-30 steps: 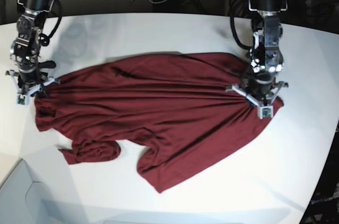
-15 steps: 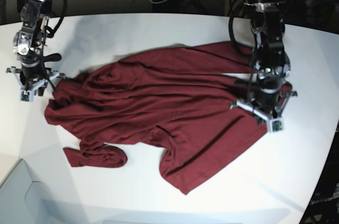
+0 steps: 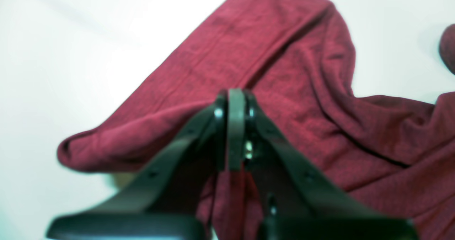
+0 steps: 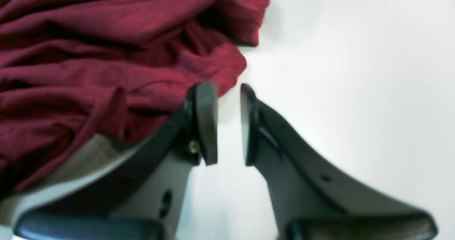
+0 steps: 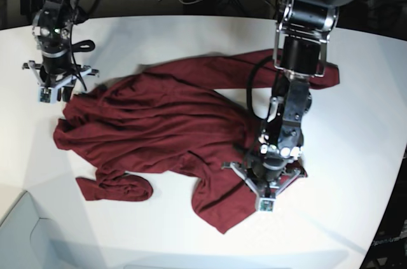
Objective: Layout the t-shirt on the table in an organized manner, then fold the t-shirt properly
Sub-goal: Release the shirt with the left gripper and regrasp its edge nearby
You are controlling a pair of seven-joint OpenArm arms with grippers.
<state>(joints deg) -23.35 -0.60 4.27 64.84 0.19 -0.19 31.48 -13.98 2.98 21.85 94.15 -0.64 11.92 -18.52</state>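
Spreading step: left gripper (image 5: 266,187), lower right, clamps the t-shirt (image 5: 159,129). Right gripper (image 4: 224,122), upper left, stands narrowly parted, empty. Regrasping seems next.

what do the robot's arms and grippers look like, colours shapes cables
Both arms are black and silver-grey metal segments with black cables looping beside them. The left gripper and right gripper sit on pale star-shaped brackets. Up close, the fingers are dark tapering prongs ending in flat, narrow pads.
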